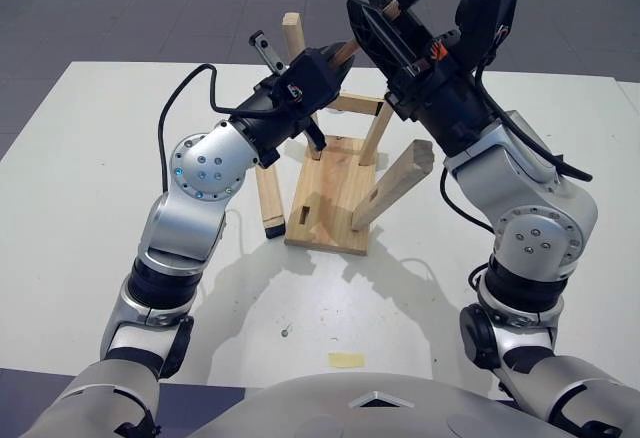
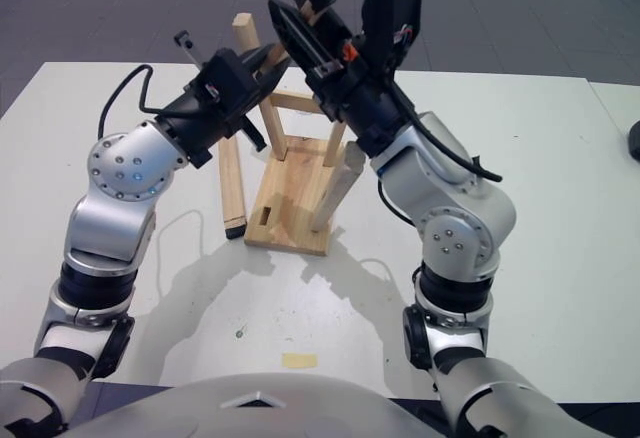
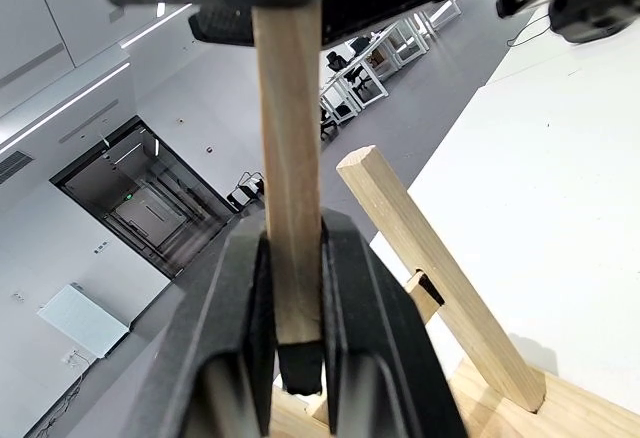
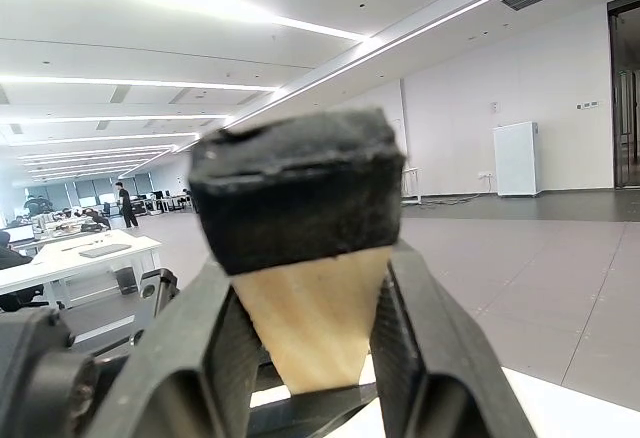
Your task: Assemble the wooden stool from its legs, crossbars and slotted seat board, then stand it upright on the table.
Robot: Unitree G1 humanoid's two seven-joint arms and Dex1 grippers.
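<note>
The slotted seat board [image 1: 330,198] lies flat in the middle of the white table [image 1: 100,158]. Several legs stand or lean in it: one on its right [image 1: 395,183], and a far upright one [image 1: 292,33]. A wooden piece with a black end lies loose on the table to the board's left. A crossbar [image 1: 355,103] joins the rear legs. Above the board, a wooden crossbar [image 3: 288,108] with black end caps [image 4: 297,188] hangs in the air. My left gripper [image 1: 335,58] is shut on its lower part. My right gripper [image 1: 392,10] is shut on its capped upper end.
A scrap of yellow tape [image 1: 346,360] and a small dark speck [image 1: 285,333] lie near the table's front edge. A dark object [image 2: 632,143] sits at the far right edge. Both sides of the table are bare.
</note>
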